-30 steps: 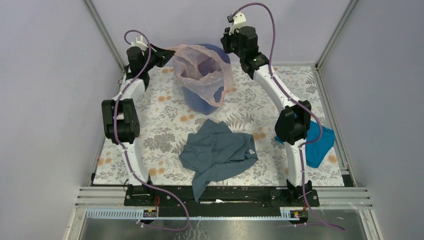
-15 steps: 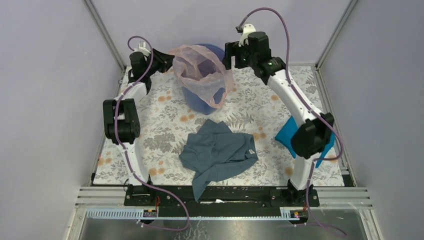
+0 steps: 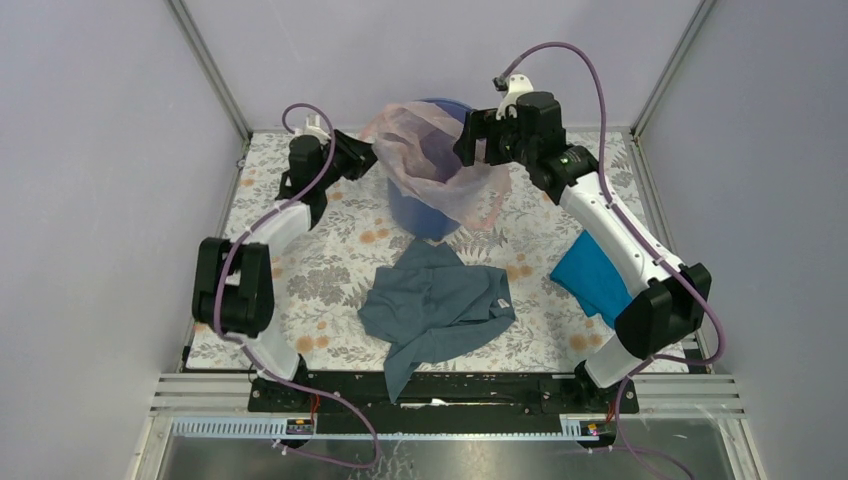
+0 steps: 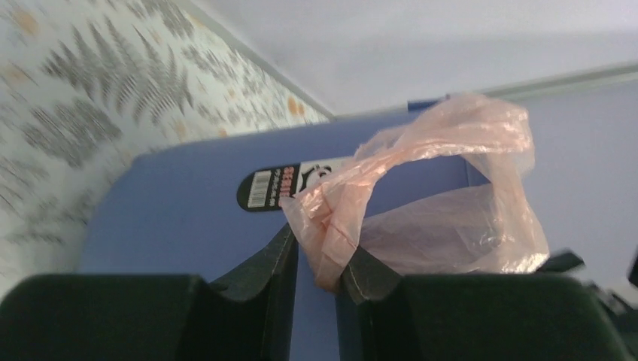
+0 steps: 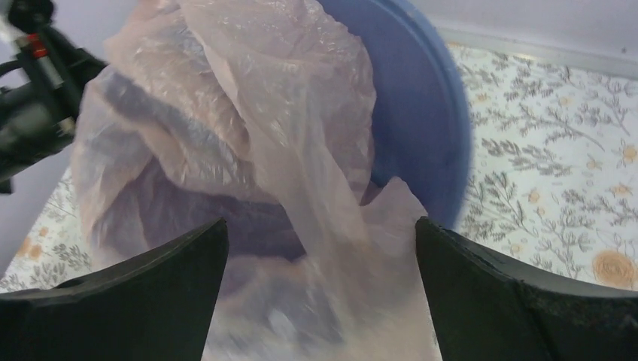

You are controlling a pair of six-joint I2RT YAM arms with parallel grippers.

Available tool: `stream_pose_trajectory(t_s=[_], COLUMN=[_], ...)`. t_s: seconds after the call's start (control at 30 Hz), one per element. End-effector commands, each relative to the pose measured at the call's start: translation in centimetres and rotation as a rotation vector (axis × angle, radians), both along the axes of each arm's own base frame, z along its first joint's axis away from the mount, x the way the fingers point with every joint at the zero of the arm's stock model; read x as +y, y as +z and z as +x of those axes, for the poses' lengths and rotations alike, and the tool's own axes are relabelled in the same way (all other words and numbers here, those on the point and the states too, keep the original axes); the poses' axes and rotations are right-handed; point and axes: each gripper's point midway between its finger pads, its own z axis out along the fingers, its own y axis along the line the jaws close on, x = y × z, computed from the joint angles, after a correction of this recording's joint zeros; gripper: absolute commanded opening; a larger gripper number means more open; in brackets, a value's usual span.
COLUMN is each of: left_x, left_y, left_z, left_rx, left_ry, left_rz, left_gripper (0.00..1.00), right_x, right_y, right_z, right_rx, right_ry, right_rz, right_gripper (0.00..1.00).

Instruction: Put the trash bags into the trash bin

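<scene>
The round blue trash bin [image 3: 425, 215] stands at the back middle of the table. The pale pink trash bag [image 3: 430, 150] is spread over its mouth and spills down its right side. My left gripper [image 3: 368, 160] is at the bin's left rim; in the left wrist view its jaws [image 4: 321, 242] stand slightly apart, open, with a fold of the bag [image 4: 451, 218] hanging loose between the tips in front of the bin wall [image 4: 188, 195]. My right gripper [image 3: 465, 140] hovers over the bin's right rim, wide open [image 5: 320, 222], with the bag [image 5: 248, 98] and bin [image 5: 421, 113] below.
A grey-blue garment [image 3: 435, 305] lies crumpled at the front middle of the floral table. A turquoise cloth [image 3: 595, 275] lies at the right, partly under my right arm. Walls and frame posts close in the back and both sides.
Both grippers have opened, the right one wide, the left one a little. Both arms have shifted right. The bag has slumped over the bin's right side.
</scene>
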Motion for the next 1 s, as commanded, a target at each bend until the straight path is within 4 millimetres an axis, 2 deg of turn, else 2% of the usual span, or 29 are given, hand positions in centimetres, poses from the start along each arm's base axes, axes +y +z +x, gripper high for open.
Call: stream_pose_trajectory(t_s=[0.0, 0.1, 0.17, 0.27, 0.4, 0.53, 0.67, 0.73, 0.83, 0.97], left_x=[-1.2, -0.8, -0.5, -0.4, 0.0, 2.5, 6.6, 8.0, 8.5, 7.7], left_y=[2.8, 2.0, 1.2, 0.4, 0.8, 1.6, 2.8, 3.8, 6.2, 9.2], left_z=[-3.3, -5.0, -5.9, -6.5, -7.4, -8.4, -9.4, -9.5, -9.0, -8.2], left_rx=[-0.074, -0.043, -0.023, 0.003, -0.022, -0.05, -0.059, -0.084, -0.147, -0.227], left_ry=[0.039, 0.055, 0.062, 0.032, -0.019, 0.012, 0.122, 0.178, 0.198, 0.168], left_rz=[-0.014, -0.024, -0.009, 0.025, 0.081, 0.216, 0.36, 0.422, 0.461, 0.457], left_gripper=[0.27, 0.29, 0.35, 0.5, 0.71, 0.9, 0.95, 0.96, 0.96, 0.96], right_x=[-1.3, -2.6, -3.3, -3.9, -4.7, -6.2, -6.8, -6.8, -6.7, -6.2], right_y=[1.2, 1.1, 1.0, 1.0, 1.4, 1.9, 2.3, 2.2, 1.9, 1.6], right_z=[-1.3, -1.6, -1.6, -1.8, -2.4, -3.1, -3.9, -4.2, -4.3, -4.4], right_rx=[-0.036, -0.052, -0.065, -0.084, -0.123, -0.162, -0.204, -0.217, -0.223, -0.204], right_ry=[-0.025, -0.055, -0.064, -0.053, -0.026, -0.037, -0.008, 0.013, 0.04, 0.077], right_rz=[-0.018, -0.061, -0.101, -0.154, -0.228, -0.304, -0.346, -0.364, -0.39, -0.394], right_gripper=[1.0, 1.0, 1.0, 1.0, 1.0, 0.99, 0.98, 0.96, 0.9, 0.81])
